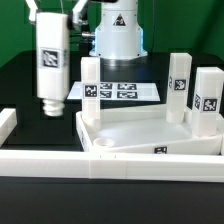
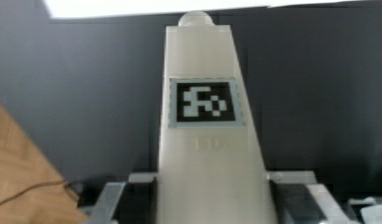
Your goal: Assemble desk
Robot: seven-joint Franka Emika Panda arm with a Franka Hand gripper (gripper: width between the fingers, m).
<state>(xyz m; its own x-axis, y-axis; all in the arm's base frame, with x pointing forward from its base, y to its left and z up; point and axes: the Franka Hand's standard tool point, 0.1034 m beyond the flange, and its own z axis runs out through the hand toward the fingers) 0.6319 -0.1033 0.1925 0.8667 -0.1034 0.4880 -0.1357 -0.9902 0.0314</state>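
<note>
My gripper (image 1: 50,18) is shut on a white square desk leg (image 1: 50,62) and holds it upright above the black table, to the exterior view's left of the desk top. In the wrist view the leg (image 2: 209,110) fills the middle between my gripper (image 2: 209,198) fingers (image 2: 126,200), its black tag facing the camera. The white tray-like desk top (image 1: 125,143) lies in the middle. Three legs stand upright on it: one at its back-left corner (image 1: 90,85), two at the exterior view's right (image 1: 178,85) (image 1: 208,100).
The marker board (image 1: 118,91) lies flat behind the desk top, in front of the robot base (image 1: 118,35). Long white border rails run along the front (image 1: 100,162) and the exterior view's left (image 1: 6,128).
</note>
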